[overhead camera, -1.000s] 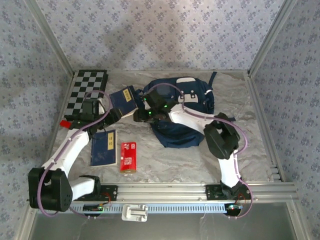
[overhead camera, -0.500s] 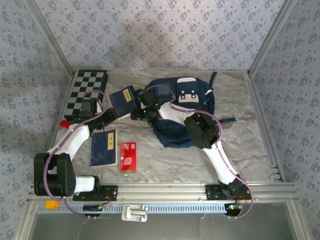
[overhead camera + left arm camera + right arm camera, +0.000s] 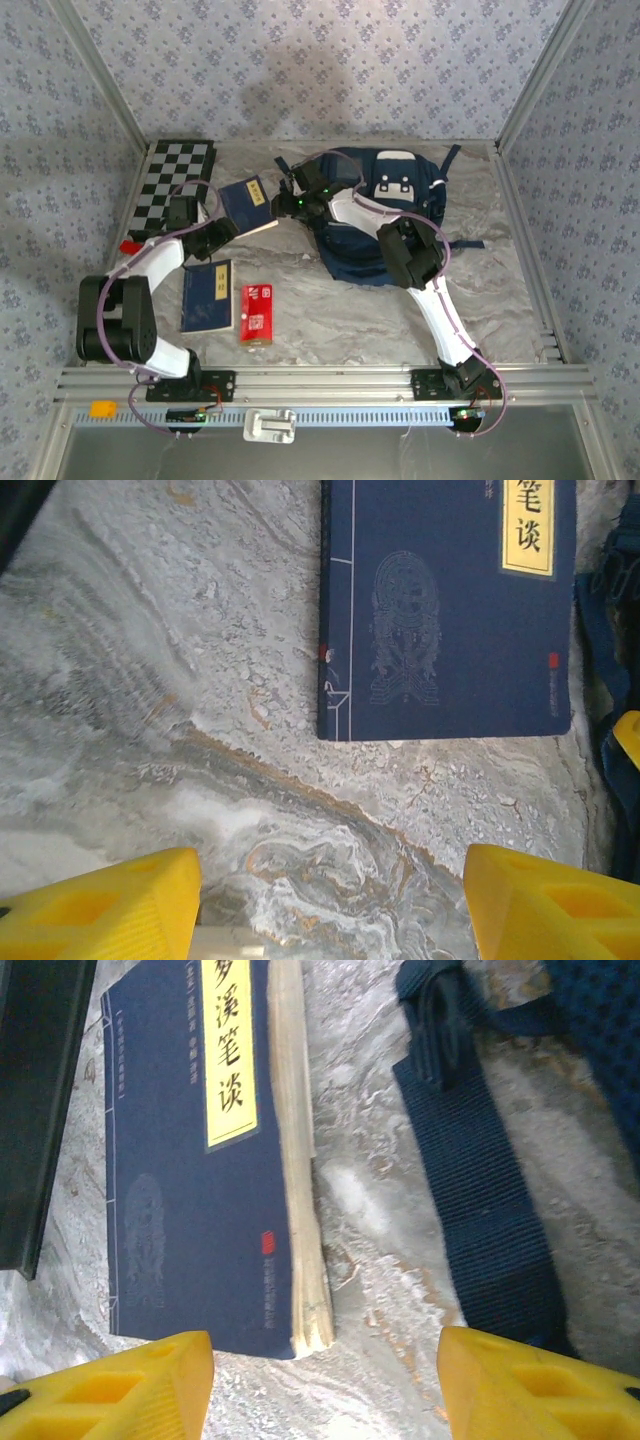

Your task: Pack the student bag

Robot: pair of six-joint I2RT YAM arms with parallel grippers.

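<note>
Right gripper [image 3: 325, 1385] is open, its two yellow fingertips spread wide at the bottom corners of the right wrist view with nothing between them. It hangs over the marbled grey table [image 3: 200, 680], and below it a navy blue book [image 3: 190, 1190] with a yellow title label lies to the left and a dark webbing strap [image 3: 480, 1190] to the right. Left gripper [image 3: 330, 910] is also open and empty, with the same book lying flat just ahead of it, cover up. In the top view the student bag [image 3: 425, 205] lies at the far middle of the table. It is a large navy backpack with white patches, and its long axis runs roughly from far to near with a slight tilt. The book lies just beside the bag's left edge, between the two grippers. From the right gripper the bag is immediately to the right, while from the left gripper it lies beyond the book, so the right arm is the nearer one to the bag. That arm rises from its base at the near right, bends at an elbow above the near part of the bag, and stretches its forearm across the bag to its left edge. The left arm is folded tightly, with its elbow close to its base and its forearm reaching away toward the book's left side. A second blue book [image 3: 207, 295] and a red packet [image 3: 256, 313] lie nearer the bases, well apart from the bag. Whether the bag's opening is unzipped cannot be told from these views.
</note>
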